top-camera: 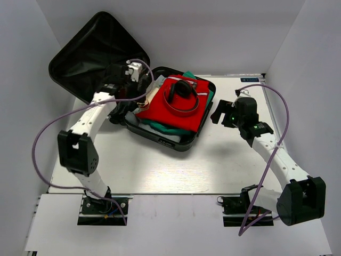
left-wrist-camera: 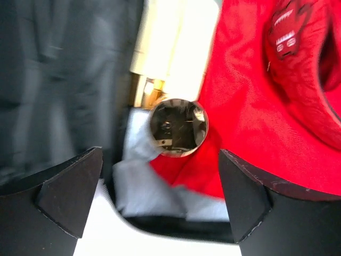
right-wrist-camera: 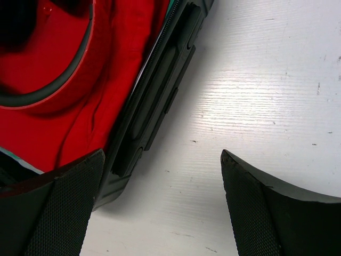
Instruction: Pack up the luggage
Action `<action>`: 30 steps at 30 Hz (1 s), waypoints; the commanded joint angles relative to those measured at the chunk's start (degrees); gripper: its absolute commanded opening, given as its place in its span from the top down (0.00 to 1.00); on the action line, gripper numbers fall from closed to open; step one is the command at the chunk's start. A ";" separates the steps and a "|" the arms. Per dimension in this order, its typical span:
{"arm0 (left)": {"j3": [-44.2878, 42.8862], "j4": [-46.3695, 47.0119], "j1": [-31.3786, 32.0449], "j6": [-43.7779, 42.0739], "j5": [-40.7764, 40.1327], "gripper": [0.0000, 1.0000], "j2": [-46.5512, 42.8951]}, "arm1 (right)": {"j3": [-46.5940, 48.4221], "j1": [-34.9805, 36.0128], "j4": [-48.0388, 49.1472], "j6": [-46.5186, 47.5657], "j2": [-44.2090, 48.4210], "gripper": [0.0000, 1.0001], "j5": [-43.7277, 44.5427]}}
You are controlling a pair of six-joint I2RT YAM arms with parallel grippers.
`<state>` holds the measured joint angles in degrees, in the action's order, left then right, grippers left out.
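The luggage [top-camera: 170,140] lies open at the back of the table, its lid [top-camera: 90,48] propped up at the left. A red garment [top-camera: 178,109] fills its base, with red and black headphones [top-camera: 183,92] on top. My left gripper [top-camera: 139,84] hovers over the base's left edge, open and holding nothing. In the left wrist view, a round shiny metal object [left-wrist-camera: 178,127] lies beyond the left gripper [left-wrist-camera: 160,160], between a cream item [left-wrist-camera: 160,48] and the red garment [left-wrist-camera: 250,96]. My right gripper [top-camera: 218,113] stands open beside the luggage's right side [right-wrist-camera: 154,106], over the bare table [right-wrist-camera: 256,96].
Pale grey cloth [left-wrist-camera: 144,181] sits under the red garment at the luggage's near rim [left-wrist-camera: 176,226]. Green fabric [top-camera: 160,128] shows beneath the red layer. White walls enclose the table on both sides and at the back.
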<state>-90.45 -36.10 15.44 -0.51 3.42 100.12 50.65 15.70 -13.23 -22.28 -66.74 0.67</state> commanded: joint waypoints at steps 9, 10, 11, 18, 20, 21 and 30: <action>4.50 -6.34 -21.56 6.65 -17.80 0.00 -18.99 | 0.32 -0.15 5.59 -0.31 -0.58 0.10 -2.86; 3.89 -8.27 -23.77 8.06 -18.44 0.00 -18.82 | 0.50 -0.15 5.50 -0.39 -0.85 0.10 -3.21; 3.01 -8.46 -28.93 10.94 -19.58 0.00 -18.73 | 1.37 -0.06 5.33 -0.13 -1.37 0.10 -3.74; 3.43 -3.48 -36.45 13.79 -17.67 0.00 -16.27 | 2.26 -0.15 6.02 -1.01 -3.74 0.10 -4.62; 4.23 0.58 -37.06 13.70 -14.50 0.00 -15.48 | 2.96 -0.06 6.03 -1.01 -4.71 0.10 -4.71; 4.67 2.33 -36.98 14.39 -11.45 0.00 -15.30 | 3.22 -0.06 6.29 -1.18 -4.89 0.10 -4.88; 7.84 6.30 -37.85 15.55 0.54 0.00 -21.36 | 4.10 -0.06 7.60 -2.41 -6.83 0.10 -5.32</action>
<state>-82.48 -32.86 -22.74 14.04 -2.39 83.96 52.34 15.73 -8.69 -23.81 -73.25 -3.75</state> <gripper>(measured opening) 0.997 0.904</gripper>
